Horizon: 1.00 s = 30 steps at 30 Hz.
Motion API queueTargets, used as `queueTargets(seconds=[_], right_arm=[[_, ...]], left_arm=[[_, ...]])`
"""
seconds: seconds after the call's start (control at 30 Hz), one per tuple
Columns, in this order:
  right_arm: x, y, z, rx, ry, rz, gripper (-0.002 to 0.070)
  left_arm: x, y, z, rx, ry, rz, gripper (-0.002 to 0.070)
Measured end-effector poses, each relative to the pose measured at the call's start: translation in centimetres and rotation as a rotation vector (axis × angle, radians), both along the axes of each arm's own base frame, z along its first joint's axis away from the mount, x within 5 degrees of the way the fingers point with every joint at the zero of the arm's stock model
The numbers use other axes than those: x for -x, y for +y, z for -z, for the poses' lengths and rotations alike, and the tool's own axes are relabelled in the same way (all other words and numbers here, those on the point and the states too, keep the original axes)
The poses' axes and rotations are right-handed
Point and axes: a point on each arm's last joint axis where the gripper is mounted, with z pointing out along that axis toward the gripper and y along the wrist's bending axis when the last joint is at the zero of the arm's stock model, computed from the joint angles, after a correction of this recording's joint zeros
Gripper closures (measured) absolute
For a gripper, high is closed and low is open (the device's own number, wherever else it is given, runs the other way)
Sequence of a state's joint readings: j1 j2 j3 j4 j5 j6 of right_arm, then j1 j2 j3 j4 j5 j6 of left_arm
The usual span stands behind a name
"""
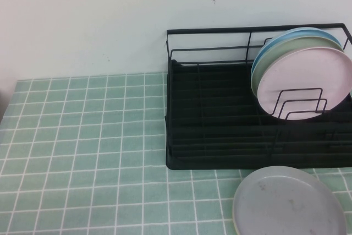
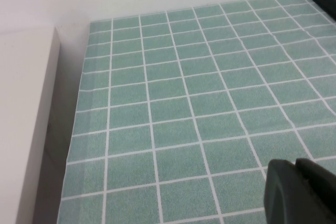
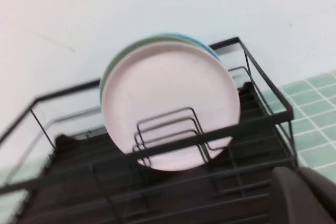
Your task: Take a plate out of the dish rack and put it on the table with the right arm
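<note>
The round pale pink matte plate (image 1: 301, 82) stood on edge at the right end of the black wire dish rack (image 1: 220, 136), leaning back toward the wall against a mint-green plate (image 1: 280, 50) and a light-blue plate (image 1: 300, 31) stacked behind it. Its flat face looked toward the near side of the bench; its lower rim sat behind the upright wire dividers (image 1: 300, 105). The top rim stood clear above the rack's rail, so an approach from above and the near side looked open.

A grey-lavender round plate (image 1: 289, 202) lay flat on the light-green tiled bench (image 1: 82, 152) just near of the rack, at the right.

In the right wrist view the pink plate (image 3: 170, 106) faced the camera squarely, beyond the rack's near rail; only a dark part of the right gripper (image 3: 302, 195) showed at the frame's edge, short of the rack. Jaws' state: cannot tell. The right arm was plainly the nearer one.

The left gripper (image 2: 299, 192) hung over bare tiles well to the left of the rack, only a dark tip visible; jaws' state likewise cannot tell. Neither gripper appeared in the high view.
</note>
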<state>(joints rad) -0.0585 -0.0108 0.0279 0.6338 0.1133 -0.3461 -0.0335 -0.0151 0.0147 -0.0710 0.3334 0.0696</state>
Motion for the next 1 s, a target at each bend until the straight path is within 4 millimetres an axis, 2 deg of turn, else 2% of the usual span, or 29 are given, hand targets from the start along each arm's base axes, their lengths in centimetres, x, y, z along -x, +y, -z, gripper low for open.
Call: queueTargets(seconds=[0.17, 0.3, 0.43, 0.57, 0.77, 1.0], right_arm=[[0.0, 0.3, 0.0, -0.148, 0.009, -0.024, 0.0678], [-0.1, 0.8, -0.1, -0.183, 0.086, -0.077, 0.0678], [-1.4, 1.5, -2.1, -0.11, 0.24, -0.159, 0.0678], [-4.2, 1.8, -4.9, 0.042, 0.357, -0.253, 0.0678], [-10.2, 1.7, -8.9, 0.246, 0.415, -0.357, 0.0678], [-16.4, 1.5, -11.4, 0.51, 0.392, -0.48, 0.0678]], left_arm=[[0.0, 0.0, 0.0, 0.0, 0.0, 0.0, 0.0678], [0.0, 0.0, 0.0, 0.0, 0.0, 0.0, 0.0678], [0.0, 0.0, 0.0, 0.0, 0.0, 0.0, 0.0678], [0.0, 0.0, 0.0, 0.0, 0.0, 0.0, 0.0678], [0.0, 0.0, 0.0, 0.0, 0.0, 0.0, 0.0678], [0.0, 0.0, 0.0, 0.0, 0.0, 0.0, 0.0678]])
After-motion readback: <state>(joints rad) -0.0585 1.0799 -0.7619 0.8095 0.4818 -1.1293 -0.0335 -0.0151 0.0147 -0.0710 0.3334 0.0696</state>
